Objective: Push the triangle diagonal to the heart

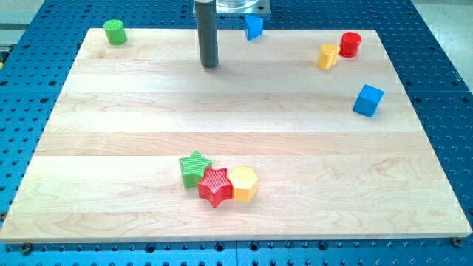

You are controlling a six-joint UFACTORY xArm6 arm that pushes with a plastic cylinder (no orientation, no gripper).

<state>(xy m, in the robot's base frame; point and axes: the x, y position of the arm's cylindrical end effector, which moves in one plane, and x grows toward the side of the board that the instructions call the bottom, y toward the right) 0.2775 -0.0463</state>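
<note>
My tip (211,65) rests on the wooden board (133,125) near the view's top, left of centre. The blue triangle (253,27) lies at the board's top edge, up and to the right of my tip and apart from it. It is in full view in front of the arm's mount. A yellow block that looks heart-shaped (328,55) sits at the upper right. A red cylinder (349,44) stands close beside it, up and to its right. The triangle is well to the left of the yellow block.
A green cylinder (114,32) stands at the top left corner. A blue cube (368,100) sits near the right edge. A green star (194,168), a red star (215,186) and a yellow hexagon (243,183) are clustered together at the bottom centre.
</note>
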